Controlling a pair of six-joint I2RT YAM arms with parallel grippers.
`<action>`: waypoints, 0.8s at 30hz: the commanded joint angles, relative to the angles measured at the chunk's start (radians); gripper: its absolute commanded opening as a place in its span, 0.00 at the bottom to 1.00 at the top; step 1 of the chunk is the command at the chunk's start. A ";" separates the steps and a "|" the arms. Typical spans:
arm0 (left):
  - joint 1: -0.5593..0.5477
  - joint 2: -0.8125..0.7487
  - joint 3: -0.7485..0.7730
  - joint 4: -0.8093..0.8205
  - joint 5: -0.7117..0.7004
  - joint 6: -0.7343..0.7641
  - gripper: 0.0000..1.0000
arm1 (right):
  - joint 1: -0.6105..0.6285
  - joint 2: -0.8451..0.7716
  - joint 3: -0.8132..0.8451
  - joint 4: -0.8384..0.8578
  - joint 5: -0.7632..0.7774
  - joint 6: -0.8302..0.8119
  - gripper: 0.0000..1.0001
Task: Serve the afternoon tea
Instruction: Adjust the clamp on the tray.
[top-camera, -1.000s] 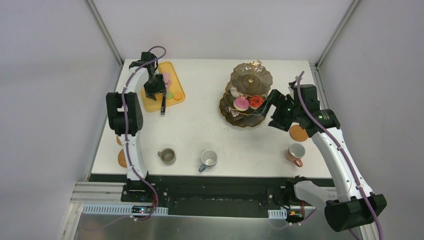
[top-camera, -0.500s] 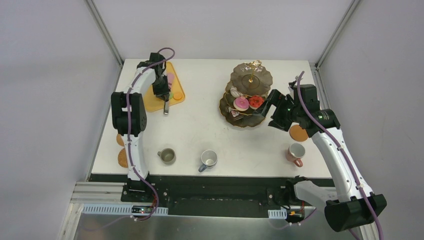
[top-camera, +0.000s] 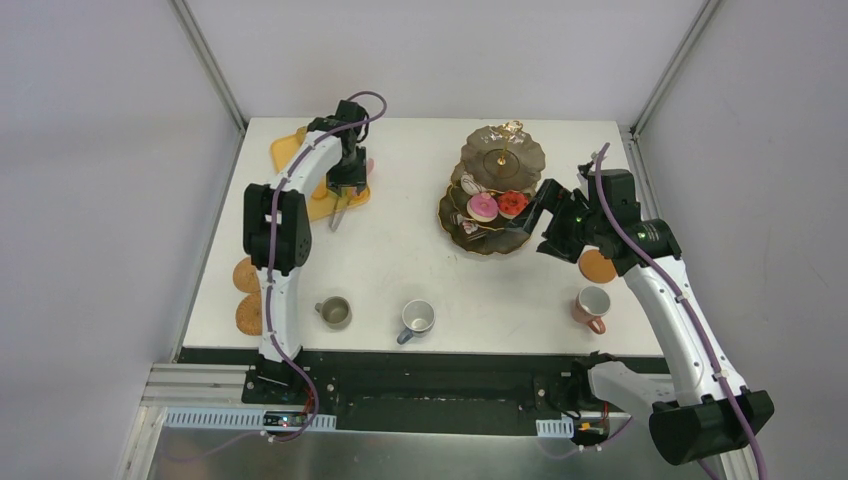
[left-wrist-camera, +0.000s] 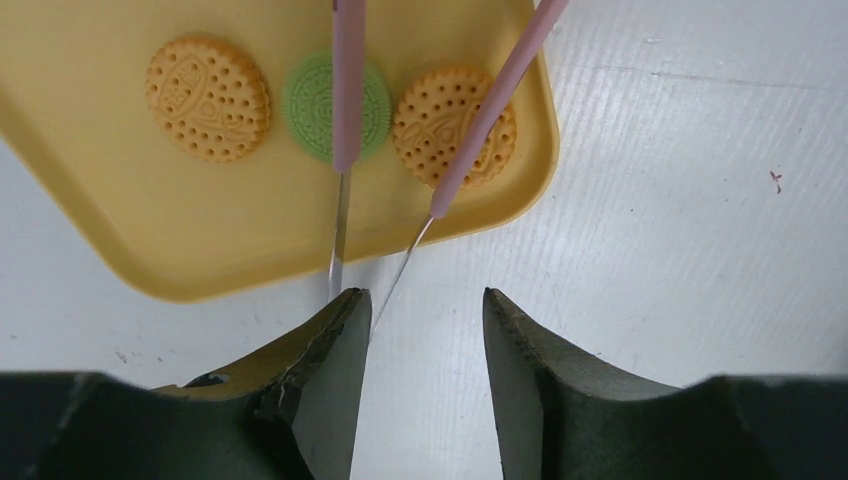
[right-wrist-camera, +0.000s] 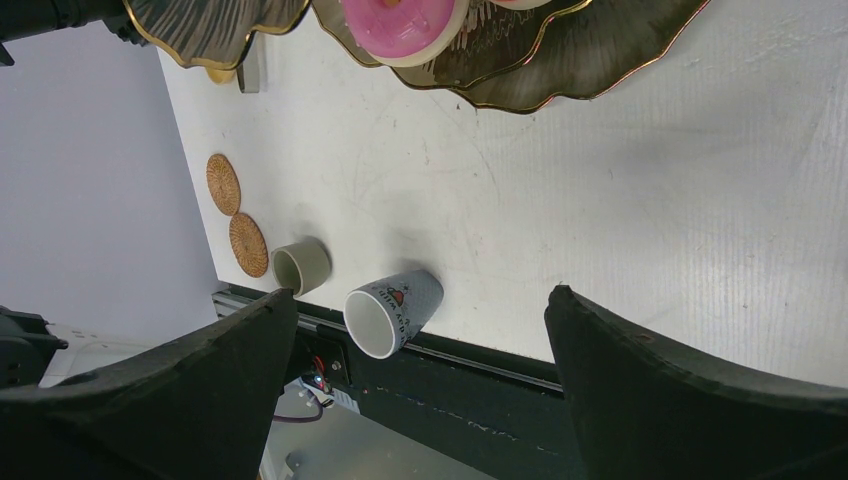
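Both arms are built alike, with glossy white shells on the long links and chunky matte-black housings at the joints. The left arm (top-camera: 272, 310) has a purple cable running along its white links, which bows out in a loose loop by the wrist. The right arm (top-camera: 680, 330) carries the same purple cable, pinned down by small clips, and it has a big rounded black casing at its lowest joint. The left fingers (left-wrist-camera: 320, 390) are dark and wedge-shaped, with rough, chipped inner edges. The right fingers (right-wrist-camera: 210, 400) are broad, black and curved, with a grainy matte skin.
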 joint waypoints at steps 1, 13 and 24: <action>0.009 -0.037 0.002 -0.009 -0.051 -0.003 0.50 | -0.006 -0.025 0.000 0.021 -0.005 -0.011 0.99; 0.060 -0.112 -0.199 0.173 0.041 0.117 0.67 | -0.005 -0.020 0.002 0.014 -0.007 -0.008 0.99; 0.063 -0.036 -0.138 0.150 0.067 0.117 0.56 | -0.006 -0.023 0.004 0.012 0.000 0.003 0.99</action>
